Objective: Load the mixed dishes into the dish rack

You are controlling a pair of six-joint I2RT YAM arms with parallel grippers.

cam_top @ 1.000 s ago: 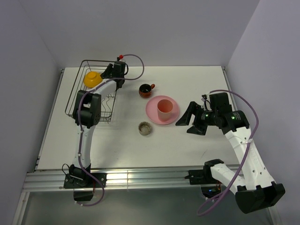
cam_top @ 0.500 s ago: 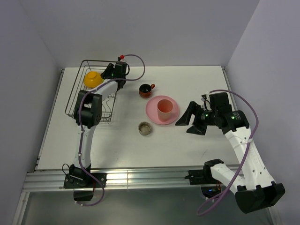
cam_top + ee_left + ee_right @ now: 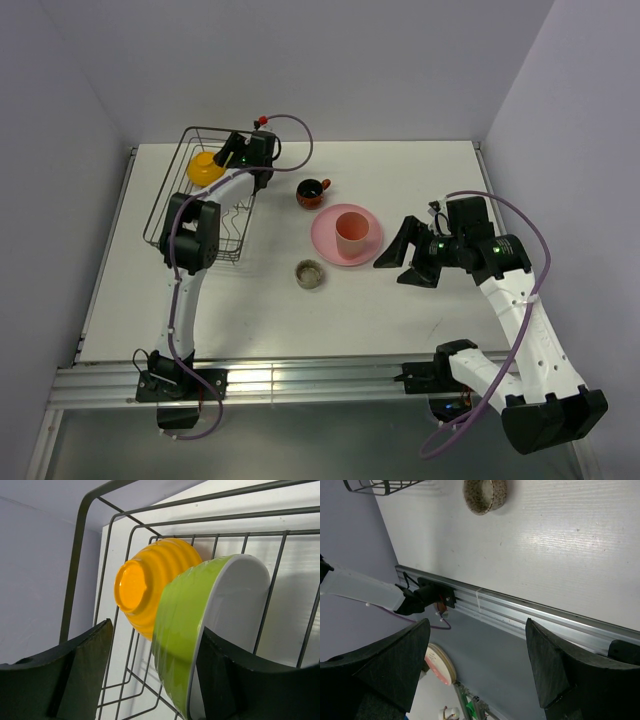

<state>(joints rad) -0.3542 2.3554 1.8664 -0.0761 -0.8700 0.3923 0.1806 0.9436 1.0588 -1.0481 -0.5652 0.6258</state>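
Though outside the dish rack (image 3: 225, 232) — mug (image 3: 312, 192), plate (image 3: 325, 241), tumbler (image 3: 351, 232)

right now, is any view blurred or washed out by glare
Top external: evenly lit and sharp, with a bright glare strip on the metal rail. Left wrist: the white-and-green bowl sits close and sharp, while the dark tool fingers are soft and underexposed. Right wrist: mild sheen on the table near the small dish, nothing washed out.

White arms (image 3: 528, 335), black fingers (image 3: 380, 670), looping purple cables (image 3: 512, 205).
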